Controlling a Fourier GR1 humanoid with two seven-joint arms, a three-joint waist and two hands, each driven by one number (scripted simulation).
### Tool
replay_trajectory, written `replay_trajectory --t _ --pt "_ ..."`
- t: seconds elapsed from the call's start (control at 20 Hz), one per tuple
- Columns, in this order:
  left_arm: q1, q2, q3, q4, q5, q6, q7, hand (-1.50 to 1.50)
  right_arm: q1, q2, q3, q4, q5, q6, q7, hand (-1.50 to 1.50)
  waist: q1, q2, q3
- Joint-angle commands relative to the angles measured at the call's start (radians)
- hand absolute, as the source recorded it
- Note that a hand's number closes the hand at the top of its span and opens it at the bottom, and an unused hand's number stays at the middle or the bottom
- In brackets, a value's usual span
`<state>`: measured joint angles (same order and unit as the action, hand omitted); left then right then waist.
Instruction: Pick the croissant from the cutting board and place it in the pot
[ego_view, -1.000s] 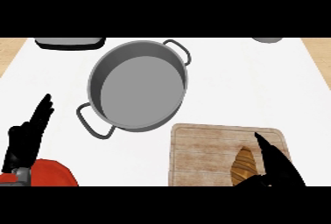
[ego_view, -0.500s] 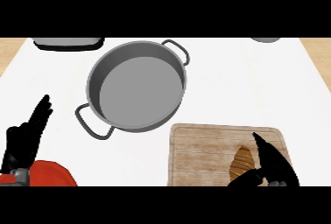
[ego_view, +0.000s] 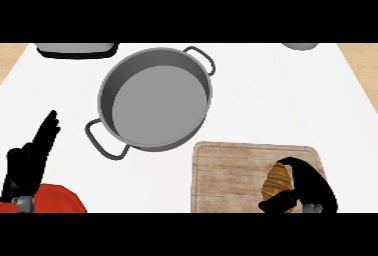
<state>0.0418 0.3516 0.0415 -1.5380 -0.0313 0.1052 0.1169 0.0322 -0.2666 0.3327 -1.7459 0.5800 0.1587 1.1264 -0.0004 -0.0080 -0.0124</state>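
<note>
right hand (ego_view: 310, 186) curls round the croissant (ego_view: 277, 181) on the cutting board (ego_view: 229, 172), thumb across its near end

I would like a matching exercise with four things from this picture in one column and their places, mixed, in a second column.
Things:
1. pot
2. croissant
3. left hand
4. red thing

Places:
A. lower left corner
B. on the cutting board, by the right hand
C. upper middle of the counter
D. left edge, fingers straight

Pairs: 1-C, 2-B, 3-D, 4-A
</note>
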Motion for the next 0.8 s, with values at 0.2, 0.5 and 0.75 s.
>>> replay_trajectory --t 0.2,0.5,0.75 --pt "-0.021 0.015 0.037 -0.002 -0.003 -0.030 0.020 0.00 -0.018 0.053 -0.002 0.011 0.016 0.078 0.111 1.50 0.002 0.008 0.012" --pt "-0.076 -0.011 -0.046 -0.007 -0.019 -0.055 0.001 0.00 -0.355 0.262 0.314 0.135 0.185 0.010 0.062 1.50 0.176 0.038 0.004" --pt "-0.109 -0.032 -0.082 -0.003 -0.036 -0.055 0.013 0.00 -0.544 0.265 0.367 0.263 0.205 -0.037 0.118 1.50 0.188 0.034 0.005"
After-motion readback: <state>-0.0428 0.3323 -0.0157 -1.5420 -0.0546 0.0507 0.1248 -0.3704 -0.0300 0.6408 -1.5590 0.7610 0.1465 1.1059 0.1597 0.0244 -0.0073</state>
